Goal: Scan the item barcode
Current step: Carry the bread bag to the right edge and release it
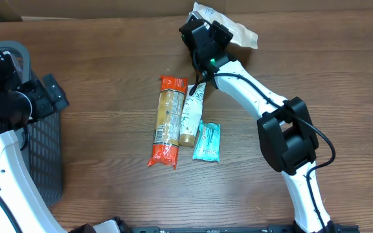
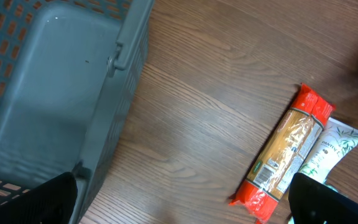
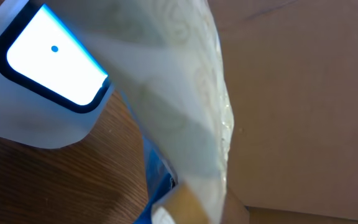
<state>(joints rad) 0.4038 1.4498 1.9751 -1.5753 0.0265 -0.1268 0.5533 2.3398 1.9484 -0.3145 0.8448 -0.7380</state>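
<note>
My right gripper [image 1: 203, 33] is at the back of the table, shut on a white, see-through packet [image 1: 228, 24]. In the right wrist view that packet [image 3: 179, 93] hangs down across the middle, with blue print and a tan patch at its lower end, and it hides the fingers. Just left of it is a white scanner [image 3: 36, 118] with a lit window [image 3: 55, 59]. My left gripper [image 2: 182, 208] hangs open and empty over the wood beside the basket, its black fingertips [image 2: 42, 199] wide apart.
A grey mesh basket [image 1: 44, 136] stands at the left edge. An orange pasta pack [image 1: 167, 120], a white tube [image 1: 192, 111] and a teal packet [image 1: 207, 142] lie side by side mid-table. Cardboard [image 3: 291, 93] rises behind the held packet.
</note>
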